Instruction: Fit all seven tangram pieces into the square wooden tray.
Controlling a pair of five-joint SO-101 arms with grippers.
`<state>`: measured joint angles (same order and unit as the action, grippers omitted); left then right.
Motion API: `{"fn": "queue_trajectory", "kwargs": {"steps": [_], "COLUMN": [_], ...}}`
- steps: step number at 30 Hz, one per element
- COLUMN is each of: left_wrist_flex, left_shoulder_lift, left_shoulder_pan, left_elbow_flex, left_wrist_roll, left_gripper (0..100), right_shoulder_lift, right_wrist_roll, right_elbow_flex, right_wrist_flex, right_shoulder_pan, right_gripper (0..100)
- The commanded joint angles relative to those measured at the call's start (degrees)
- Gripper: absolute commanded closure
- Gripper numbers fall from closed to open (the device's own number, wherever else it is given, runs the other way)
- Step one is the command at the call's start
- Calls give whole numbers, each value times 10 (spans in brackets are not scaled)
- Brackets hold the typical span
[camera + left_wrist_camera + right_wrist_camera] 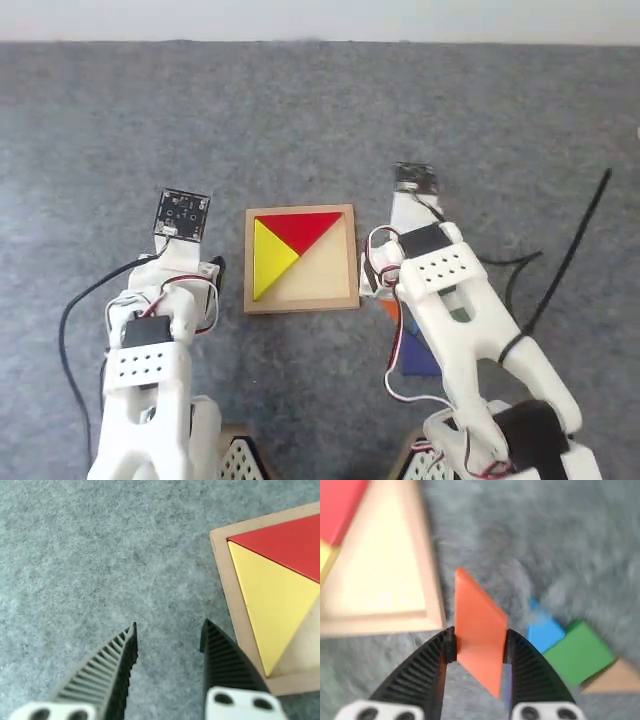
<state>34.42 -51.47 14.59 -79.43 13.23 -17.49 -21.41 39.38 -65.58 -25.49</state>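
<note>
Black ribbed fingers (427,665) of the right gripper (480,632) clamp an orange parallelogram (480,615) by its two long sides, just outside the square wooden tray (427,570), beside the rim that faces the right arm (450,290). Whether the piece touches the grey carpet (300,120) cannot be told. On the side of it away from the tray, three loose pieces lie bunched together: a blue piece (543,630), a green piece (577,652) touching it, and a tan piece (615,677) at the green one's outer edge.

Inside the tray, a large red triangle (300,228) lies along the side farthest from both arms, and a large yellow triangle (268,258) lies along the side toward the left arm (160,320). The two meet edge to edge and point toward the tray's middle. The remaining half of the tray floor is bare wood.

Beside the tray's yellow-triangle side, the left gripper (170,625) hangs over the carpet, its fingers spread apart with nothing between them.
</note>
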Motion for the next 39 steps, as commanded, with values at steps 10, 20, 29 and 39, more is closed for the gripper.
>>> {"fn": "queue_trajectory", "kwargs": {"steps": [10, 20, 29, 39], "left_wrist_flex": [4, 4, 4, 4], "left_shoulder_lift": [-18, -18, -18, -18], "left_shoulder_pan": [-3, -4, -4, -4], "left_elbow_flex": [6, 6, 6, 6], "left_wrist_roll": [5, 6, 6, 6], "left_gripper": [794, 794, 794, 794], "right_shoulder_lift": [106, 214, 211, 219], "right_wrist_roll": [316, 333, 348, 271], "right_elbow_flex": [-61, -156, -210, -266], "right_wrist_flex": [164, 95, 5, -37], "right_shoulder_pan": [-96, -78, -75, -125], "right_gripper": [935, 774, 717, 716]}}
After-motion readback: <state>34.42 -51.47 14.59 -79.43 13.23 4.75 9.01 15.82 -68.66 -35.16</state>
